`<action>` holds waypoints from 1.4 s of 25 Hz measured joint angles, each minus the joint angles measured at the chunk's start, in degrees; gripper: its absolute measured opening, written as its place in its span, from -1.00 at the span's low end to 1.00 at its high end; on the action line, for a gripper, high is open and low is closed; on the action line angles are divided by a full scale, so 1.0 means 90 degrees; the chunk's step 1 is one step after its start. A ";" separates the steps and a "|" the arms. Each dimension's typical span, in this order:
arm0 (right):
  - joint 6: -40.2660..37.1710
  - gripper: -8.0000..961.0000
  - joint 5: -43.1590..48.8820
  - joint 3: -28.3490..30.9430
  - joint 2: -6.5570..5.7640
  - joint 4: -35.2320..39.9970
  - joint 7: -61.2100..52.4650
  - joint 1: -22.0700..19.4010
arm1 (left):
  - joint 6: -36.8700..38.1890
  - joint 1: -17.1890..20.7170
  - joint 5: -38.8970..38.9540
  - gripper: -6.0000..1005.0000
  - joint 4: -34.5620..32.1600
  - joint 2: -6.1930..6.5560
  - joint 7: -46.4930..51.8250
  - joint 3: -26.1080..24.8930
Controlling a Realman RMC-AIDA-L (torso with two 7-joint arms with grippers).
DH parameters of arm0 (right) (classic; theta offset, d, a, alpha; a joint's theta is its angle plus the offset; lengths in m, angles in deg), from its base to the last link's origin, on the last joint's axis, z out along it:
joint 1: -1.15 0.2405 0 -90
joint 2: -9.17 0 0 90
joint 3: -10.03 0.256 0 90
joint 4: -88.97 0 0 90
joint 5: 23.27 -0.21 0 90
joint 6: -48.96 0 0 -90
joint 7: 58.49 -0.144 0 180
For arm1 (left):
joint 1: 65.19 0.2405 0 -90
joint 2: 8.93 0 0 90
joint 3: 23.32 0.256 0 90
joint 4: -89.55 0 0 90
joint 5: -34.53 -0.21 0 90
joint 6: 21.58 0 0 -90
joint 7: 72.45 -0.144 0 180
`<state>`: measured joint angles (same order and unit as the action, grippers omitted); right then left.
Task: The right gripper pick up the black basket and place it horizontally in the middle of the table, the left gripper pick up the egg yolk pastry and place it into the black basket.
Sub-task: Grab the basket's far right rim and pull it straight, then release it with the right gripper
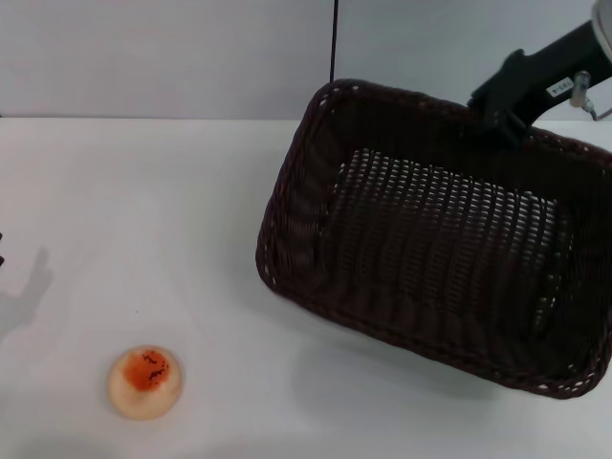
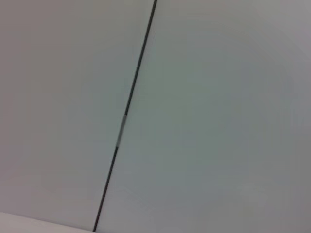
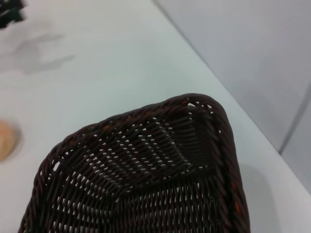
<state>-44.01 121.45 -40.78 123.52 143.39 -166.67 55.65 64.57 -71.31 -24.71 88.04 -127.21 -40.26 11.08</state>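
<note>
Nearest the robot, the pastry (image 1: 143,382) sits alone on the table (image 1: 143,191), well apart from the basket and on the left-arm side; in the right wrist view it is only a pale orange sliver (image 3: 7,141) at the frame edge. The left gripper (image 1: 2,247) shows as a dark tip at the head view's left border, with its shadow on the table beside it; fingers open or closed, cannot tell. Left wrist camera sees only wall. Farther out, the basket (image 1: 440,258) hangs tilted, near rim low, far rim raised, long axis running diagonally nearer to the robot toward the right rather than square to the table edge. Farthest, the right gripper (image 1: 499,107) sits on the basket's far rim and appears clamped on it, though the contact itself is hidden behind the weave. Judgement: basket placement is unfinished; it needs turning level and horizontal, leftward from the right gripper. The pastry lies nearer the left gripper.
</note>
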 joint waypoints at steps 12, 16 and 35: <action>0.0972 -0.61 -0.0569 -0.0251 0.0384 -0.0657 0.1833 0.0296 | 0.0235 0.0169 0.0000 0.65 0.0129 -0.0022 -0.0052 0.0279; 0.1369 -0.61 -0.0910 -0.0262 0.0472 -0.1263 0.2239 0.0373 | 0.0262 0.0224 0.0000 0.65 0.0191 -0.0023 -0.0054 0.0280; 0.1951 -0.53 -0.1673 -0.1053 0.0544 -0.1792 0.2918 0.0281 | 0.0315 0.0230 0.0000 0.65 0.0233 -0.0002 -0.0044 0.0293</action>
<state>-26.45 106.40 -50.25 128.41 127.26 -140.41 58.18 67.40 -69.24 -24.71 90.13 -127.23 -40.66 13.71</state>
